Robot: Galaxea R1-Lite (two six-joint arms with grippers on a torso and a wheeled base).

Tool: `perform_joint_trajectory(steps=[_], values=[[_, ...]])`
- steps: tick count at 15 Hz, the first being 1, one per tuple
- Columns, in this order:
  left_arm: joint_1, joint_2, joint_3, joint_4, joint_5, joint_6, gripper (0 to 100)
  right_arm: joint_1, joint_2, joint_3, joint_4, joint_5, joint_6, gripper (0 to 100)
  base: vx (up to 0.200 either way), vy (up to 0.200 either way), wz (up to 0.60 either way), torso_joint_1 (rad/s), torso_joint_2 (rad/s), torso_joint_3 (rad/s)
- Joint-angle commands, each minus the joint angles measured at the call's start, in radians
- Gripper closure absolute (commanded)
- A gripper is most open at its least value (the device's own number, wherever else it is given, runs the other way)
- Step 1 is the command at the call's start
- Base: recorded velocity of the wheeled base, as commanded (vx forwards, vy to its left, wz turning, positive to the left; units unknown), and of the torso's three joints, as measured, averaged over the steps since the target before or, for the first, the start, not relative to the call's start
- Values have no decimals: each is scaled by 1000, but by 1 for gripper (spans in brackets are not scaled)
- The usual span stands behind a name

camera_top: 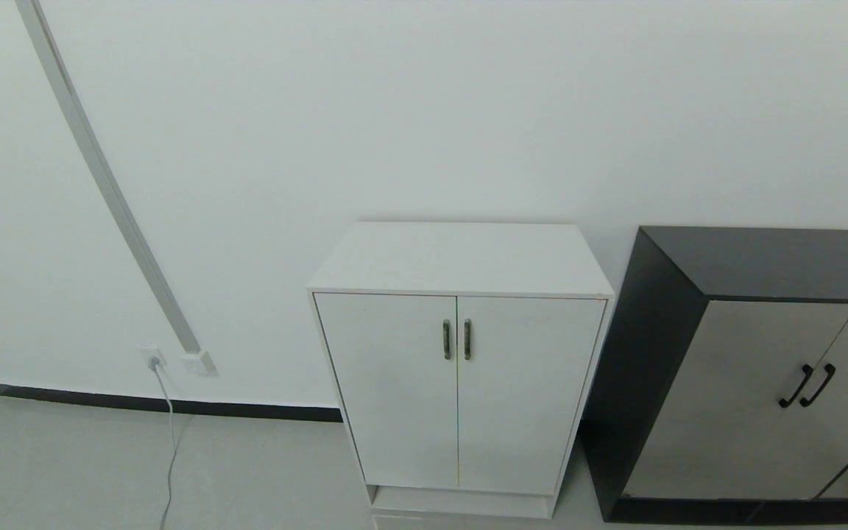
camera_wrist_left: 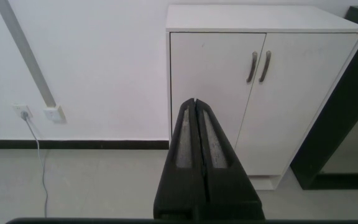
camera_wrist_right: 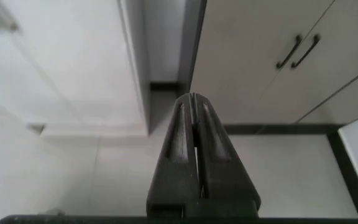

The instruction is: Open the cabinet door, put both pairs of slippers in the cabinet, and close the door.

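Observation:
A white two-door cabinet [camera_top: 461, 383] stands against the wall with both doors closed, two grey vertical handles [camera_top: 456, 339] side by side at the centre seam. It appears again in the left wrist view as the white cabinet [camera_wrist_left: 263, 93] with its handles [camera_wrist_left: 259, 66]. My left gripper [camera_wrist_left: 195, 106] is shut, nothing in it, held back from the cabinet's left door. My right gripper [camera_wrist_right: 193, 101] is shut and empty, low over the floor by the gap between the white cabinet's side [camera_wrist_right: 73, 68] and the dark cabinet.
A black-framed cabinet [camera_top: 755, 368] with pale doors and black handles [camera_top: 807, 386] stands close on the right. A wall socket with a grey cable [camera_top: 170, 434] and a slanted cable duct [camera_top: 107, 180] are left of the white cabinet. Bare tiled floor lies in front.

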Motion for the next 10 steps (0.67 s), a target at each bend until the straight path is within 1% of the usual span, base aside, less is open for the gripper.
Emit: perform_joint_trajectory(steps=[1, 3, 8, 10], values=[[0, 1, 0, 0, -1, -1, 100, 0, -162, -2, 110, 25, 4, 100, 0, 0, 0, 0, 0, 0], [0, 1, 0, 0, -1, -1, 100, 0, -237, -2, 228, 55, 4, 100, 0, 0, 0, 0, 0, 0], [0, 1, 0, 0, -1, -1, 100, 2, -394, 8, 447, 94, 14, 100, 0, 0, 0, 0, 0, 0], [-2, 1, 0, 0, 1, -1, 100, 3, -532, 8, 578, 151, 21, 100, 0, 0, 0, 0, 0, 0]])
